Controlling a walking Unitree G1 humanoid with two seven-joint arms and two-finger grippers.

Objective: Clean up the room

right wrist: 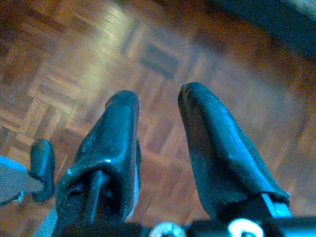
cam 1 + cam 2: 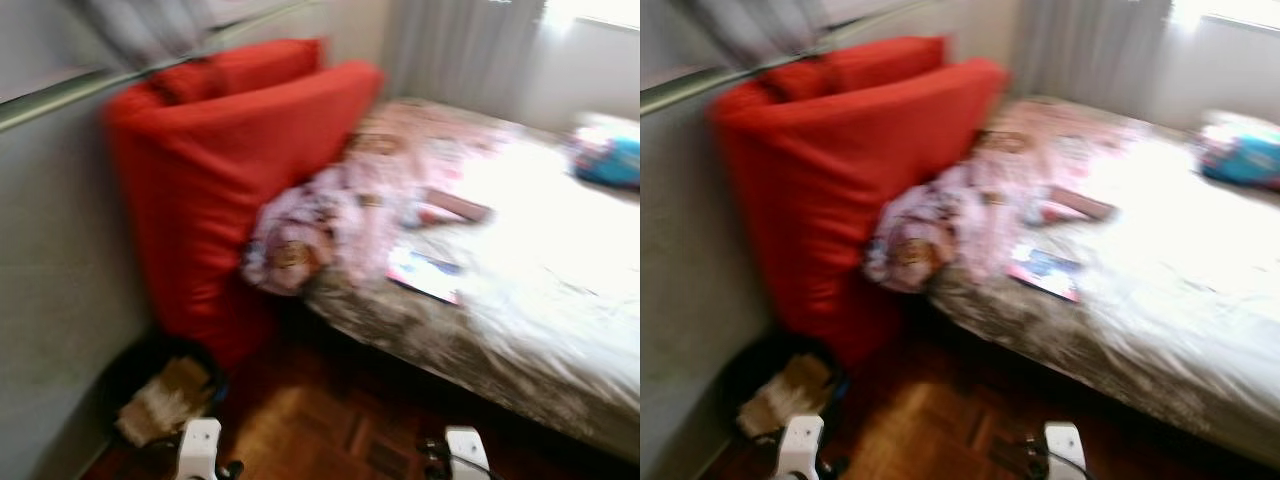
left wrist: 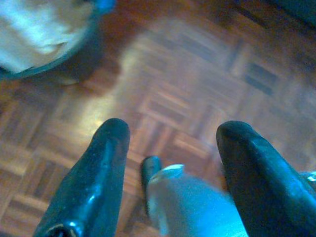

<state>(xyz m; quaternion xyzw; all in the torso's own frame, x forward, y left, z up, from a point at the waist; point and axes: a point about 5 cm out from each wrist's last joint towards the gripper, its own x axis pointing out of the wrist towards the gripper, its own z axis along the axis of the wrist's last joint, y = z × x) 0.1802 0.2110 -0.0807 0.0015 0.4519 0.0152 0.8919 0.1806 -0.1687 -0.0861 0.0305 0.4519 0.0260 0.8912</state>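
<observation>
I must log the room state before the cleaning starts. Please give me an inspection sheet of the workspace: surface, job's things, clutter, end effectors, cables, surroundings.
Surface: wooden parquet floor in front of a bed; head views are blurred.
Job's things: crumpled pink blanket at the bed's near corner; a flat booklet and a dark flat item lie on the bed.
Clutter: dark bin on the floor by the wall, holding brownish paper; a blue-and-pink bundle at the bed's far side.
End effectors: left end effector open, empty, above the floor; right end effector open, empty, above the floor.
Cables: a thin dark cable at the robot's own white arm parts.
Surroundings: large red cushion leaning on the grey wall; curtains behind the bed.
</observation>
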